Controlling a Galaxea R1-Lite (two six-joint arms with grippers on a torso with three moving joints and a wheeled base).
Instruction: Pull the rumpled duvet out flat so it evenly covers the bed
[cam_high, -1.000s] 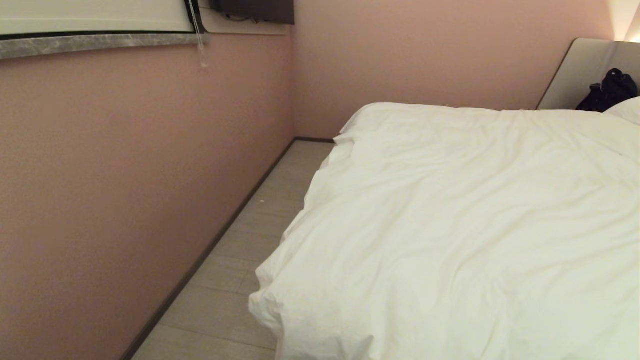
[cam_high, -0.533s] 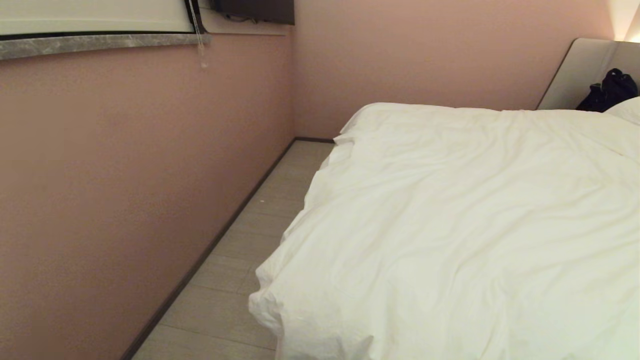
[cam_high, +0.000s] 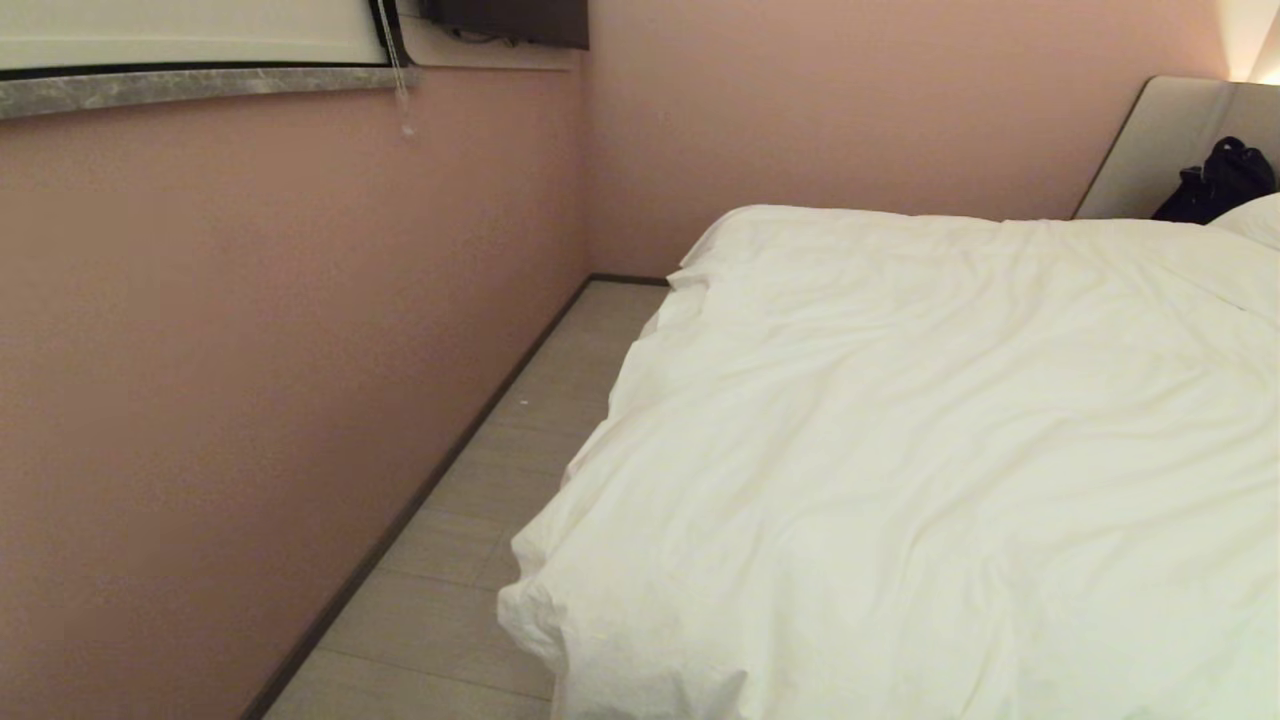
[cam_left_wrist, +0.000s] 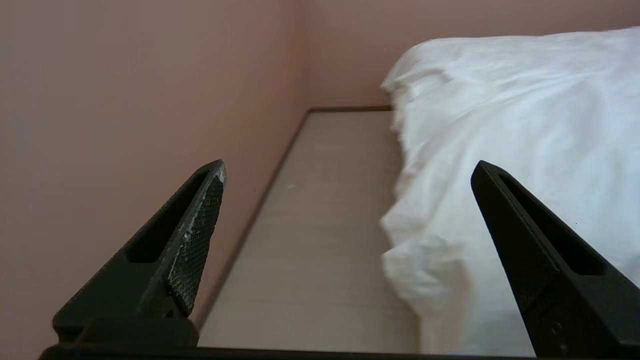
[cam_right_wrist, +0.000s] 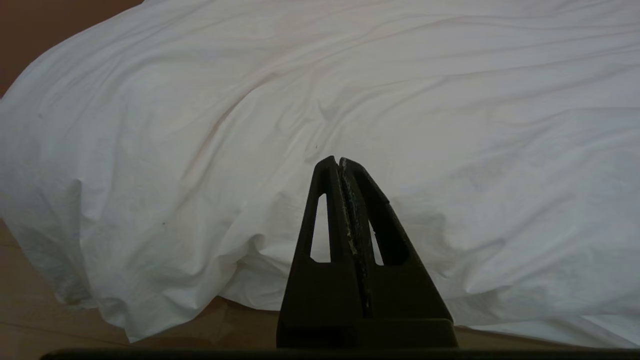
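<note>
The puffy white duvet (cam_high: 900, 450) lies spread over the bed, creased, its near corner hanging toward the floor. Only the beige headboard (cam_high: 1160, 150) of the bed shows; the mattress and base are hidden under the duvet. Neither arm appears in the head view. In the left wrist view my left gripper (cam_left_wrist: 347, 167) stands wide open and empty, level, facing the floor strip beside the duvet's (cam_left_wrist: 500, 150) hanging edge. My right gripper (cam_right_wrist: 339, 161) is shut on nothing, low before the draped duvet (cam_right_wrist: 350, 90).
A pink wall (cam_high: 250, 350) runs close along the bed's left side, leaving a narrow strip of pale floor (cam_high: 500, 480). A window sill (cam_high: 190, 88) and blind cord (cam_high: 398, 70) sit high on that wall. A dark bag (cam_high: 1215, 180) and a pillow (cam_high: 1255, 218) are by the headboard.
</note>
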